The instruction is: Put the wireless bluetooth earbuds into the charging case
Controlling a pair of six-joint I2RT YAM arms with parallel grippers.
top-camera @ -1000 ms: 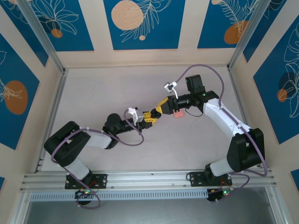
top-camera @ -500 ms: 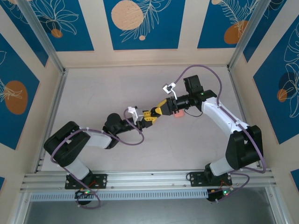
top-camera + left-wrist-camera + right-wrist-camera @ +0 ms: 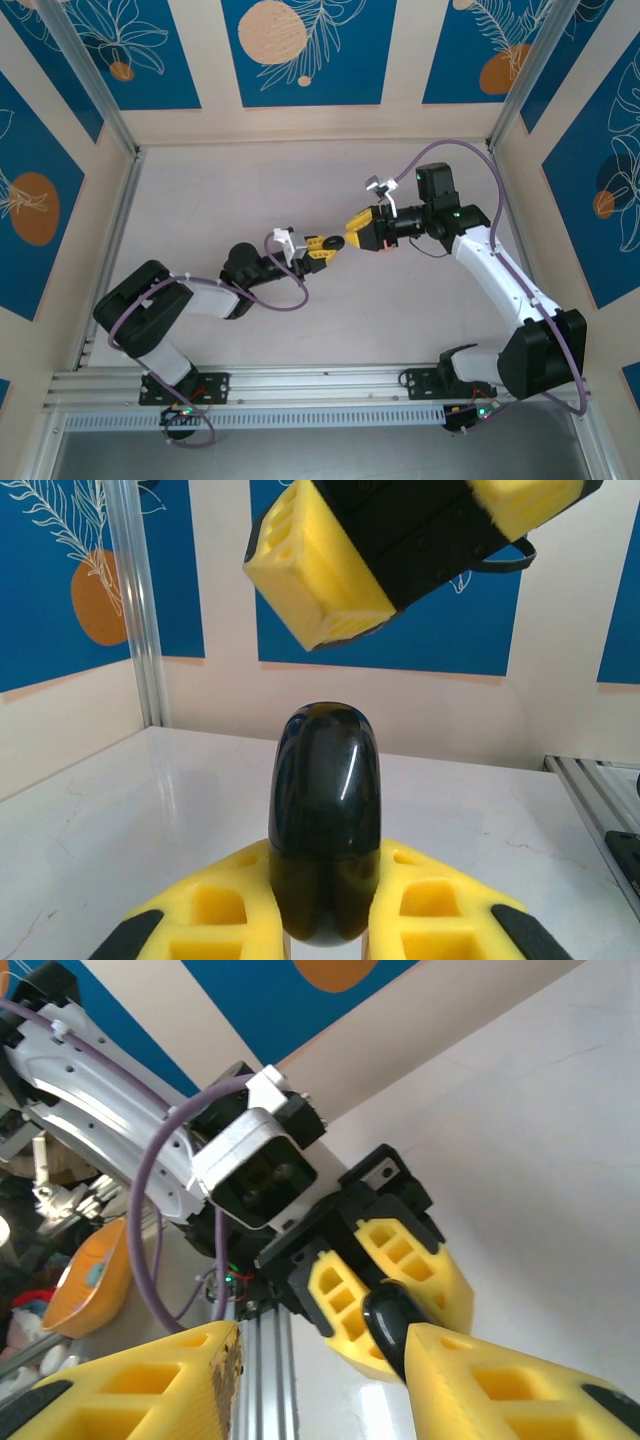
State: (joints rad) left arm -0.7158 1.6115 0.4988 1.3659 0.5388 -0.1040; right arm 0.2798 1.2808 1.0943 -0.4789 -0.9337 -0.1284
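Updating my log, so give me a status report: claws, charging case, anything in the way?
Left claw shut on glossy black case. Right claw open, close by, not touching it. Gap between them clear.

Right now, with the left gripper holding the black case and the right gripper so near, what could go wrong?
1. The glossy, rounded black case is pinched only at its lower part by the left gripper. A push on its free end may tilt it or make it slip out.
2. The open right gripper hangs close to the case, so its fingers could strike the left gripper's yellow fingers.
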